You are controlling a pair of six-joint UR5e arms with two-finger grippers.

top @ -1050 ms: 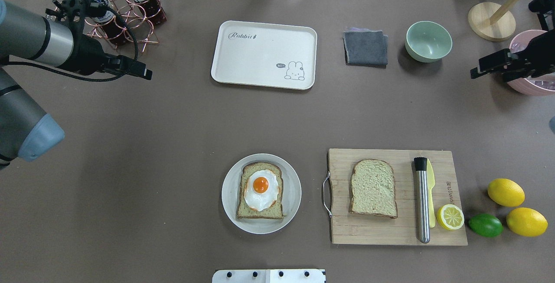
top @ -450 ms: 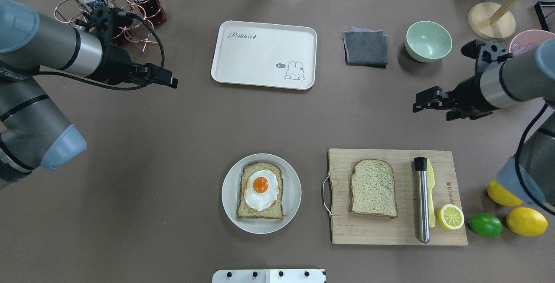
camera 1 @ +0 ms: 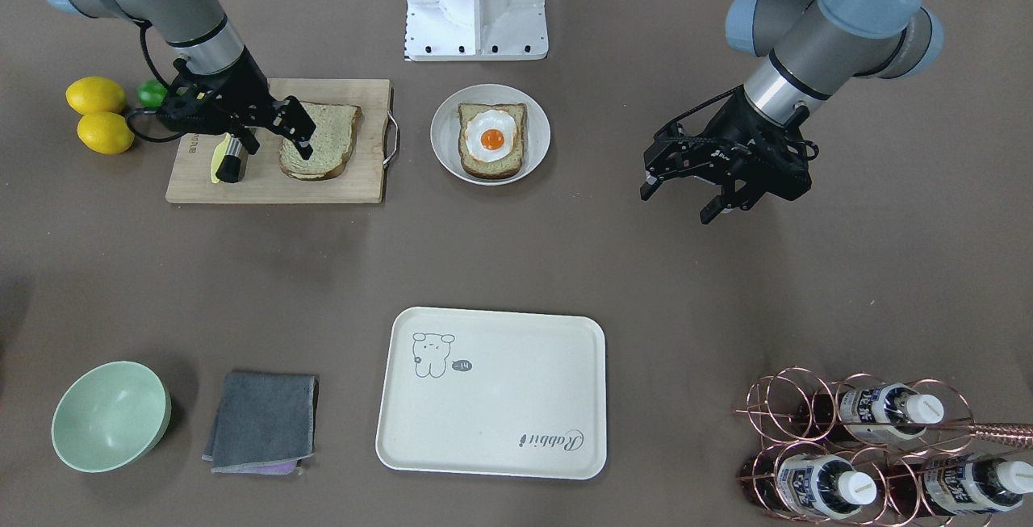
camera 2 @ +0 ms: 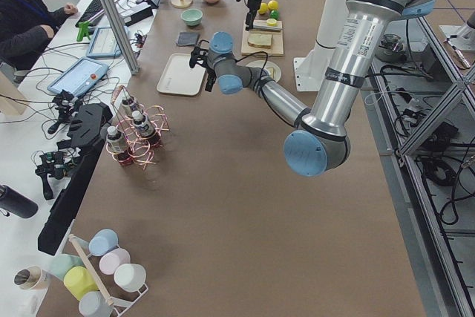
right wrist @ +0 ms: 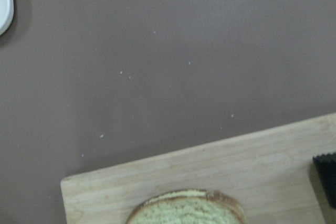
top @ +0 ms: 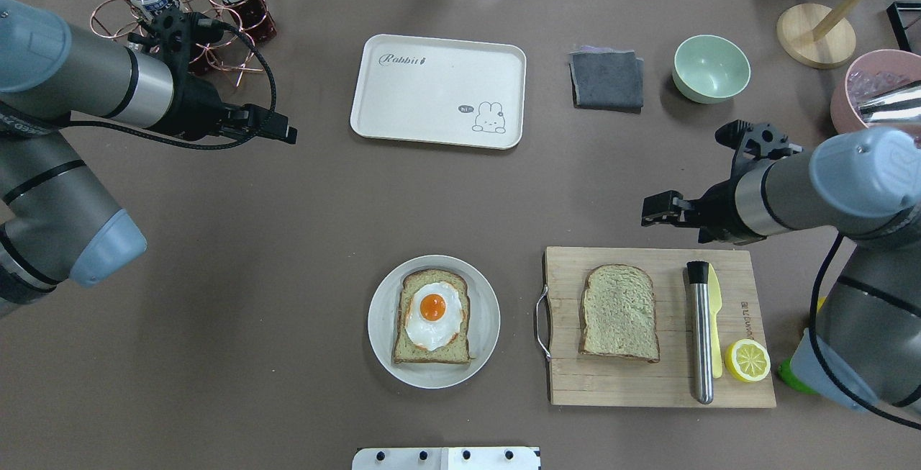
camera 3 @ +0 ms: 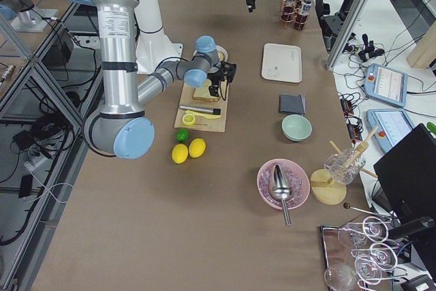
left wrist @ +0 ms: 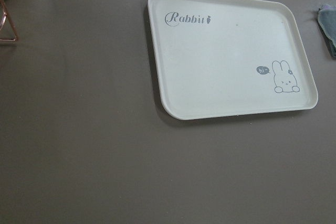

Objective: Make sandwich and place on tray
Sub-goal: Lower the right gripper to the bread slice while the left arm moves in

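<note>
Overhead exterior view: sandwich (top: 432, 319) half built. On the round white plate (top: 381, 326), near centre of the table (top: 288, 240), one bread slice (top: 450, 351) is laid with the fried egg (top: 432, 315) on top, uncovered. The second slice (top: 619, 312) is left flat on the wooden cutting board (top: 647, 383), just right of the plate. The tray (top: 437, 91) is seen at far centre, nothing on it. The right pincer (top: 655, 209) is held above the board's far part by the second slice; in the front-facing view its jaws are spread, nothing gripped. The left pincer (top: 286, 133) is hung over bare table left of the tray, jaws also apart, nothing held. Judged early stage: second slice to be picked, egg capped, plated sandwich carried to the tray.
</note>
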